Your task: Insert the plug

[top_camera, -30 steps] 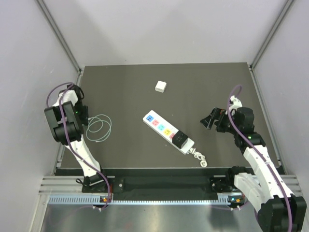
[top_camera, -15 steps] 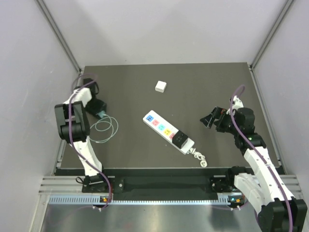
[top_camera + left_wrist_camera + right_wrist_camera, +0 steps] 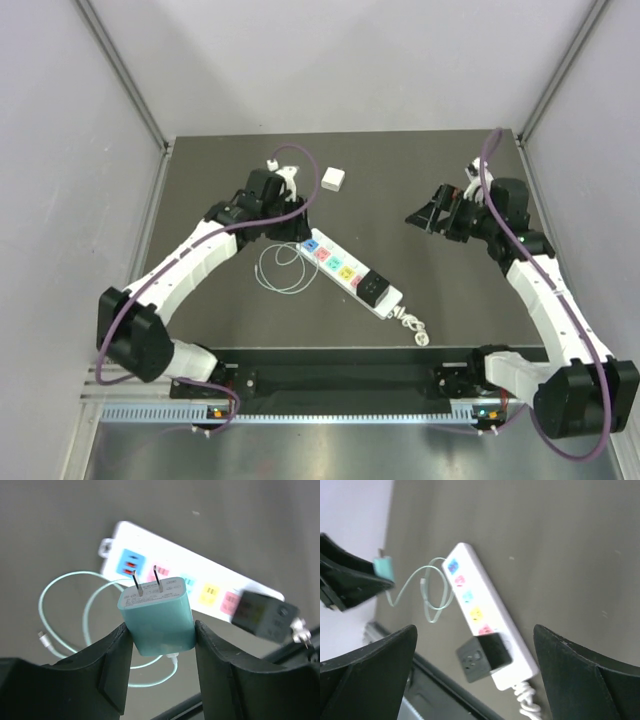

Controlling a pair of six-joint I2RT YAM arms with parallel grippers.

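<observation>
Plug [image 3: 156,615] in L claw [image 3: 161,627], just above pwr strip [image 3: 200,569]

- White power strip [image 3: 340,267]: lies flat and diagonal, pastel sockets facing up.
- Teal charger plug [image 3: 157,615]: raised, two prongs pointing toward the strip's blue socket; its mint cable [image 3: 283,268] loops alongside.

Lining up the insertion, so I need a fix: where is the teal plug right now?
In the left wrist view the teal plug sits clamped between the left fingers, prongs pointing toward the power strip near its blue end socket.
</observation>
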